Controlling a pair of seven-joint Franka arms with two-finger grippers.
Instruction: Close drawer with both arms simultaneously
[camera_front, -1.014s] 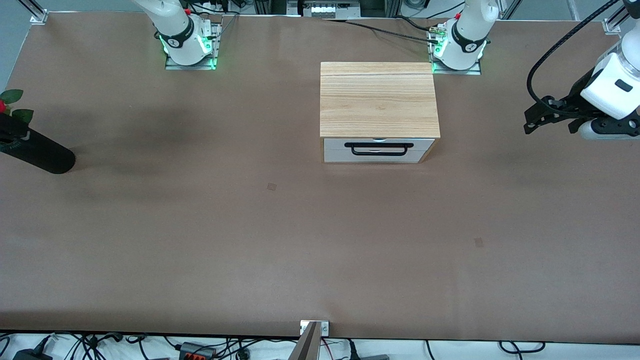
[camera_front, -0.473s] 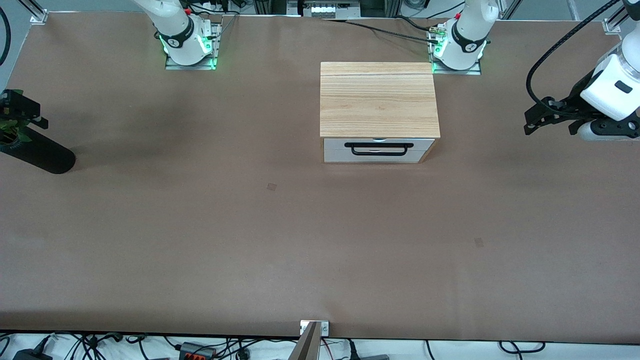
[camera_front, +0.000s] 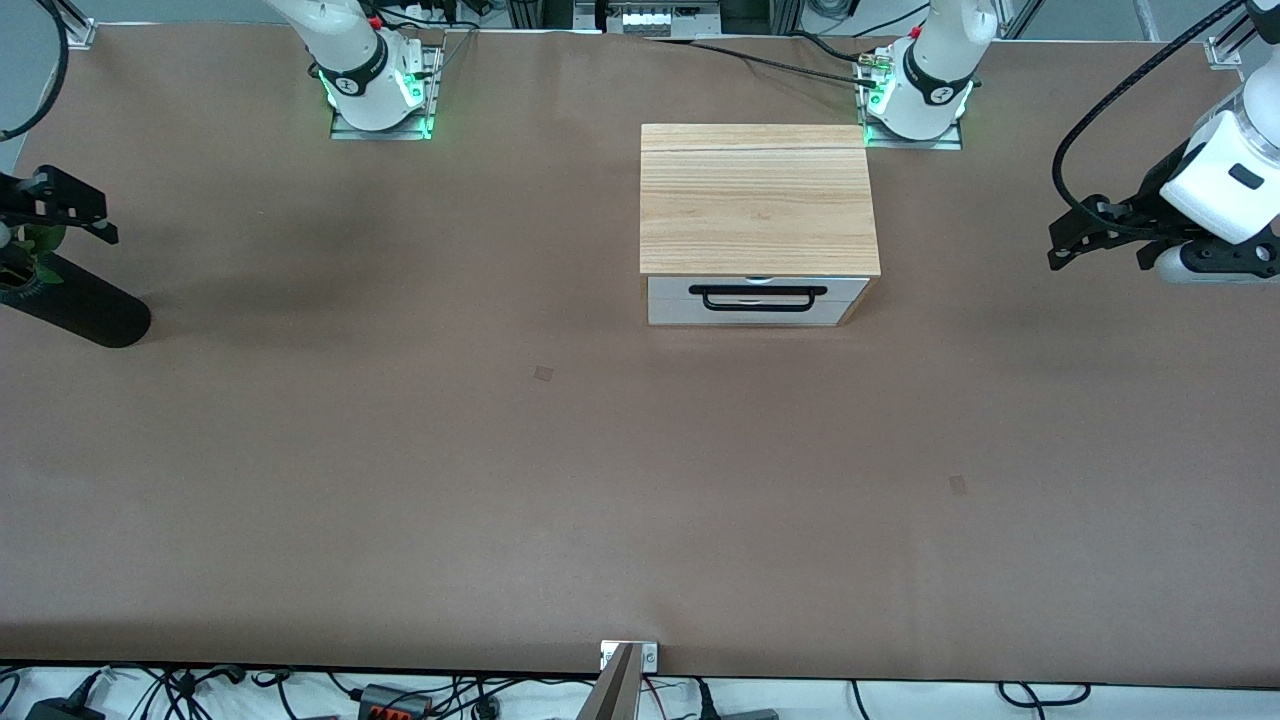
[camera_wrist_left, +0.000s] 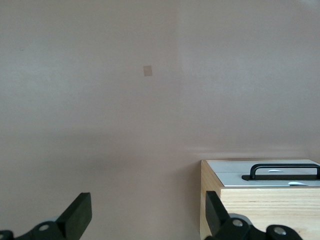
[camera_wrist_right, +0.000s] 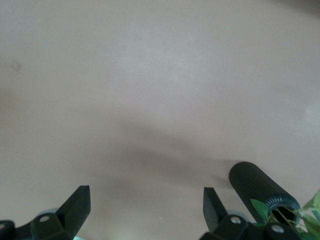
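The drawer (camera_front: 755, 301) shows its white front panel and black bar handle (camera_front: 757, 298) flush with the light oak casing (camera_front: 757, 195); none of its reddish interior shows. It also shows in the left wrist view (camera_wrist_left: 267, 173). My left gripper (camera_front: 1096, 252) is open and empty over bare table toward the left arm's end, apart from the casing; its jaws stand wide in the left wrist view (camera_wrist_left: 147, 219). My right gripper (camera_front: 62, 212) is open and empty at the right arm's end, above a black vase; it also shows in the right wrist view (camera_wrist_right: 145, 207).
A black ribbed vase (camera_front: 85, 310) with green leaves stands at the table's edge at the right arm's end, and shows in the right wrist view (camera_wrist_right: 256, 191). The brown table (camera_front: 500, 450) spreads wide in front of the drawer. Both arm bases (camera_front: 375, 85) stand along the table's edge farthest from the front camera.
My right gripper has come into the front view above the vase, moving in from the table's end. My left gripper has barely shifted. The drawer has not moved.
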